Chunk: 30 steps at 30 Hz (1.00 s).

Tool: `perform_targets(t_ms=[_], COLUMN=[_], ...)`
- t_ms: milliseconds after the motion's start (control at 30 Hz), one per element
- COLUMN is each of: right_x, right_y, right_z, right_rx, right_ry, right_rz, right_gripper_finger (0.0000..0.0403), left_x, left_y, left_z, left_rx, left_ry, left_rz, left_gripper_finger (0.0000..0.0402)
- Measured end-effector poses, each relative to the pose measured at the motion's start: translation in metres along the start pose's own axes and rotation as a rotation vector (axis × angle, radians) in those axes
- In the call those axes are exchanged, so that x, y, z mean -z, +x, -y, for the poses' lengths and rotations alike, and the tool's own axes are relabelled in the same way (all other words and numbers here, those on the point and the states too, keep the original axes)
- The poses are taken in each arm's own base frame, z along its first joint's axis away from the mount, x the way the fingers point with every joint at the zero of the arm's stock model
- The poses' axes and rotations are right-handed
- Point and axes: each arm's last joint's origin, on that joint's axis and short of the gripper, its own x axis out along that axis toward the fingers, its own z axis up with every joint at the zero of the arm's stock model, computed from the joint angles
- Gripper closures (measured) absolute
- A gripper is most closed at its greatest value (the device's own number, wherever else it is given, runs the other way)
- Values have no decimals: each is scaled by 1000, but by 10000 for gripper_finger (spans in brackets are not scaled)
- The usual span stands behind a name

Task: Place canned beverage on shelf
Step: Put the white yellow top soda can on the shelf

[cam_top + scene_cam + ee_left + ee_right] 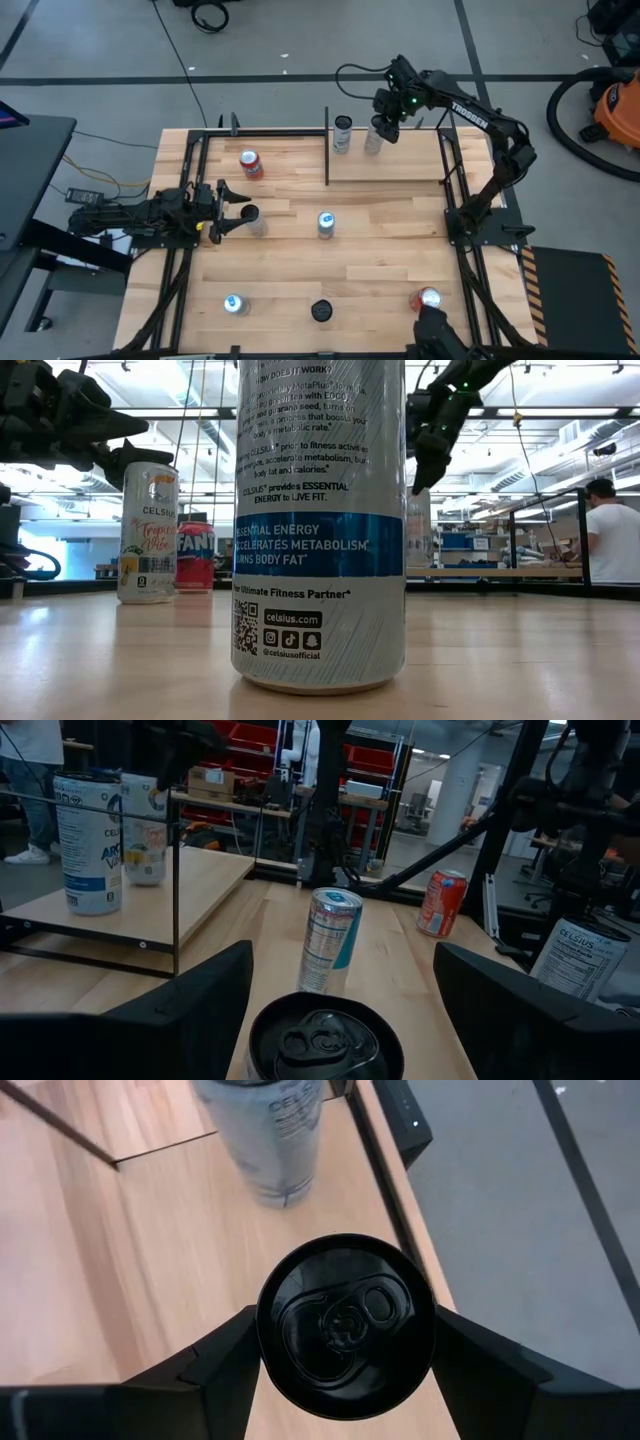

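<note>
The shelf (400,165) is a pale panel with black rods at the table's far right. Two cans stand on it: a pale one (343,135) and a black-topped one (345,1325), which also shows in the high view (374,140). My right gripper (386,112) is closed on that can, fingers pointing down on either side of its top. My left gripper (238,212) is open at the table's left. Its fingers stand level on either side of another black-topped can (325,1040), which stands upright on the tabletop and also shows in the high view (252,216).
On the tabletop stand a red can (250,165) far left, a silver-blue can (325,225) in the middle, a can (234,304) near left, a black-topped can (321,311) at the near edge, and a red can (428,298) near right. A person (610,530) is beyond the table.
</note>
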Motion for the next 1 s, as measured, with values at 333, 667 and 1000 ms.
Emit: perform_targets(t_ms=[333, 667, 1000], right_x=[-3, -2, -4], right_y=[4, 11, 12], right_z=[3, 3, 3], right_rx=[37, 20, -8], right_ry=[-10, -1, 38], right_rz=[19, -5, 25], right_gripper_finger=[139, 139, 123], left_x=[0, 0, 0], left_y=[0, 0, 0], left_z=[0, 0, 0], left_rx=[0, 0, 0], left_ry=[5, 8, 9], left_rz=[1, 2, 2], left_gripper_finger=[88, 88, 88])
